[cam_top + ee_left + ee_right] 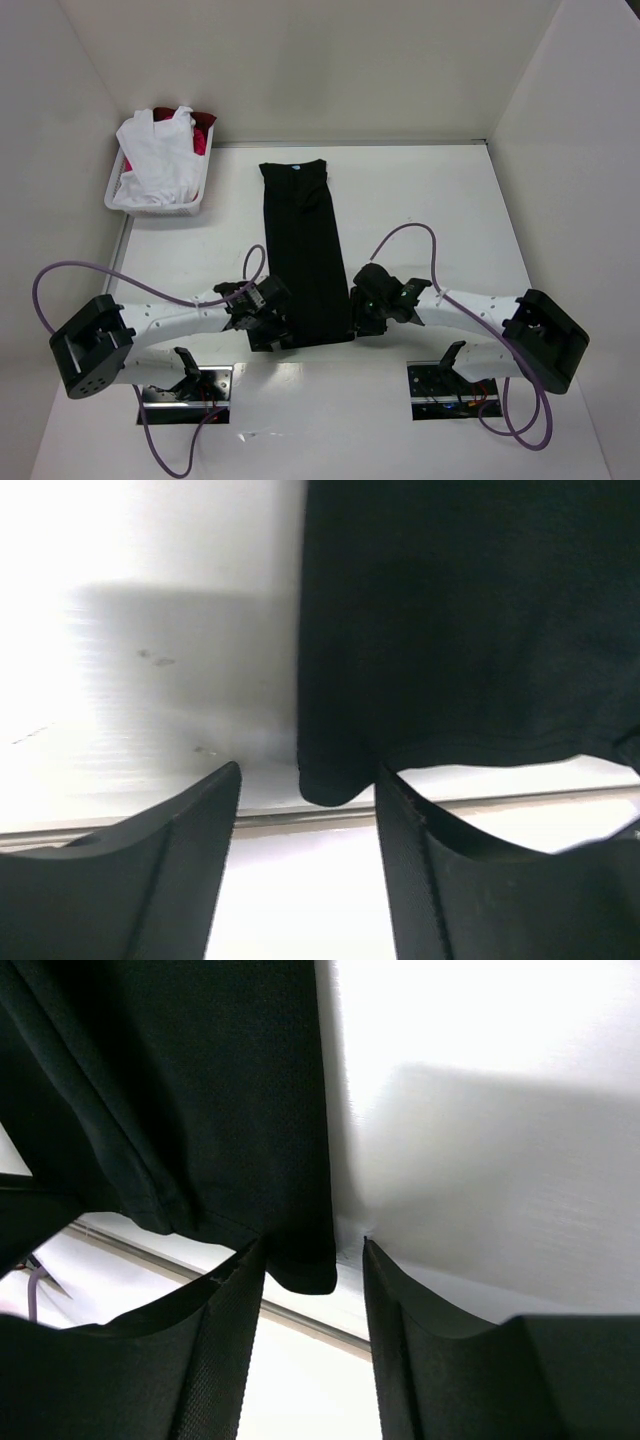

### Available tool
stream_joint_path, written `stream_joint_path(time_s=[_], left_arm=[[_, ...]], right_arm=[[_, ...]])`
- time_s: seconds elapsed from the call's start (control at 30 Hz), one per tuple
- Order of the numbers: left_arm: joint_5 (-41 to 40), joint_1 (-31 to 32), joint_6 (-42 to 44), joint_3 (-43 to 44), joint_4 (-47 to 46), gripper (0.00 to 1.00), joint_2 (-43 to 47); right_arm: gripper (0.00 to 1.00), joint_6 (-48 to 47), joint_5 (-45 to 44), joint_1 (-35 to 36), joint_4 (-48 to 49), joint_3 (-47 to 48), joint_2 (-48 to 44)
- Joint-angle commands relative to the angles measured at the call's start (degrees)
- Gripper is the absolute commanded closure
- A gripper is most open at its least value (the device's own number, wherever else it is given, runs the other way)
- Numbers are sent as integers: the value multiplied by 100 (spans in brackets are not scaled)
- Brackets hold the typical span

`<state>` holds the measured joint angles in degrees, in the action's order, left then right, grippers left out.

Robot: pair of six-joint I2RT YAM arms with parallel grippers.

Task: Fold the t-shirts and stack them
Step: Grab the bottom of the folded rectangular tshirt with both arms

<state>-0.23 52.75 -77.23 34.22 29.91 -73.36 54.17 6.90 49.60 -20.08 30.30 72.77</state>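
**Black t-shirt lies lengthwise, a gripper at each near corner**

The black t-shirt (305, 250) lies folded into a long, narrow strip in the middle of the desk (440, 200). Its long axis runs from the near edge toward the far edge with a slight tilt, the far end sitting a little further left than the near end. The neck label (296, 167) shows at the far end, so the collar points to the far edge and the hem to the arms.

The left gripper (308, 780) stands at the strip's near left corner. Its jaws are spread, and the cloth's corner lies loose in the gap between them. The right gripper (312, 1250) stands at the near right corner in the same way, released, with the corner between its fingers.

Bare desk flanks the strip on both sides, with more of it toward the right edge. In the far left corner a white basket (120, 195) holds a white shirt (155, 160) and a red shirt (203, 135), well apart from the strip.
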Motion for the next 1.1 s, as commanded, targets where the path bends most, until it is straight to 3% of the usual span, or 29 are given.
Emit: stream_joint_path(time_s=[0.0,0.17,0.23,0.4,0.53,0.67,0.77,1.07], left_arm=[[-337,7,-169,-108,296,39,85],[-522,7,-222,-108,296,49,-37],[-522,7,-222,-108,296,52,-99],[-583,7,-222,-55,182,76,-152],[-583,7,-222,-55,129,87,-205],[-583,7,-222,-55,129,100,-205],[-583,7,-222,-55,199,100,-90],[-645,7,6,15,1112,100,761]], right_arm=[[52,-3,-92,-3,-75,-112,44],[52,-3,-92,-3,-23,-165,44],[57,-3,-92,-3,100,-165,44],[67,-3,-40,-3,162,-165,228],[74,-3,-39,-3,223,-165,281],[89,-3,-100,-3,223,-165,124],[100,50,-153,-3,49,-165,-87],[100,225,-206,136,-312,10,-782]])
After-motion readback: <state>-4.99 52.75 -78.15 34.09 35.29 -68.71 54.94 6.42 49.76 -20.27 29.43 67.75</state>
